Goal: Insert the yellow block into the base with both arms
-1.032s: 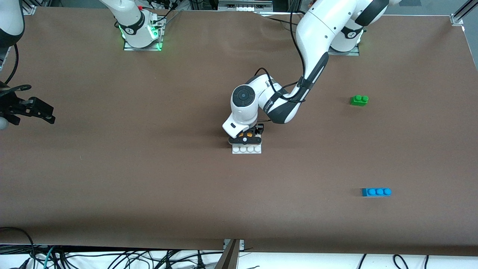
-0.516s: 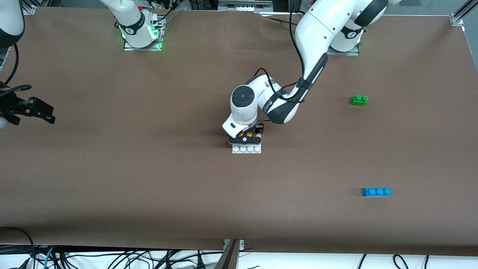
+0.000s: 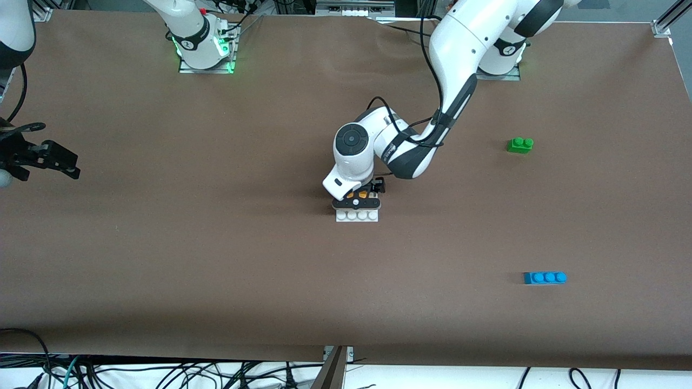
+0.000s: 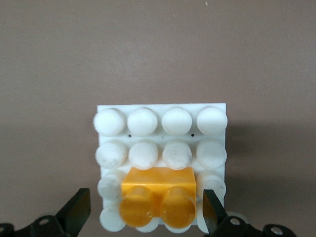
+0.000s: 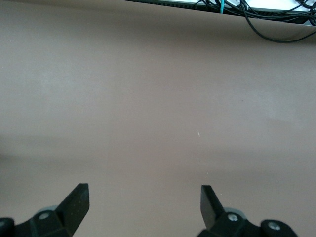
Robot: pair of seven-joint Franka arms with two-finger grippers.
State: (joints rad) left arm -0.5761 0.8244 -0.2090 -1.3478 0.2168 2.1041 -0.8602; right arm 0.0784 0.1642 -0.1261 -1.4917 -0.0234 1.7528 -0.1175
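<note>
The yellow block (image 4: pixel 158 190) sits pressed onto the studs of the white base (image 4: pixel 160 121), in the rows nearest my left gripper (image 4: pixel 144 202). That gripper is open just over the block, one finger on each side with a gap to it. In the front view the base (image 3: pixel 357 216) lies mid-table with the left gripper (image 3: pixel 357 201) over it and the yellow block (image 3: pixel 358 193) peeking out under the hand. My right gripper (image 5: pixel 143 195) is open over bare table; the right arm waits at its own end of the table (image 3: pixel 59 162).
A green two-stud brick (image 3: pixel 520 145) lies toward the left arm's end of the table. A blue three-stud brick (image 3: pixel 545 277) lies nearer the front camera at that same end. Cables hang below the table's front edge.
My left gripper has opened and let go of the yellow block, which stays on the base. The right arm has not moved.
</note>
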